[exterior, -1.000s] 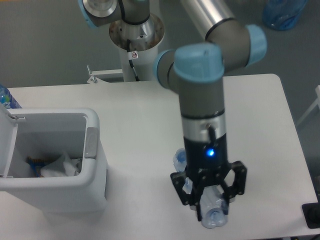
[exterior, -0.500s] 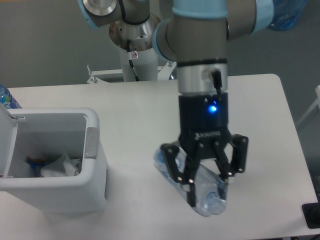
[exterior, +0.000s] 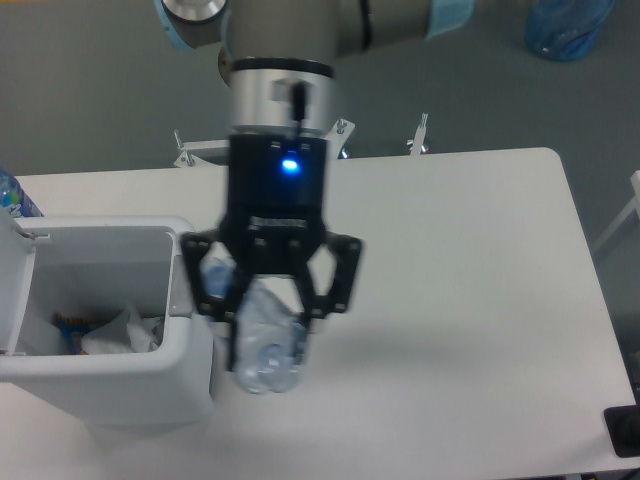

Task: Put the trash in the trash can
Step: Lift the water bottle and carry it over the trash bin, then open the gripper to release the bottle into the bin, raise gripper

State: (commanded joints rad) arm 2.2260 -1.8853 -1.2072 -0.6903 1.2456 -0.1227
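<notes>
Now gripper point(exterior: 268, 335) clamps bottle point(exterior: 266, 345) beside bin point(exterior: 182, 345) rim.

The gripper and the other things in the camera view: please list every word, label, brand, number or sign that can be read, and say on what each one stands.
No text here can be read with certainty.
Gripper: a pale line of lettering on its black body, too blurred to read.
Crushed plastic bottle held in the jaws: no label visible.
Trash can: no print visible.
Blue water jug: no legible marking.
</notes>
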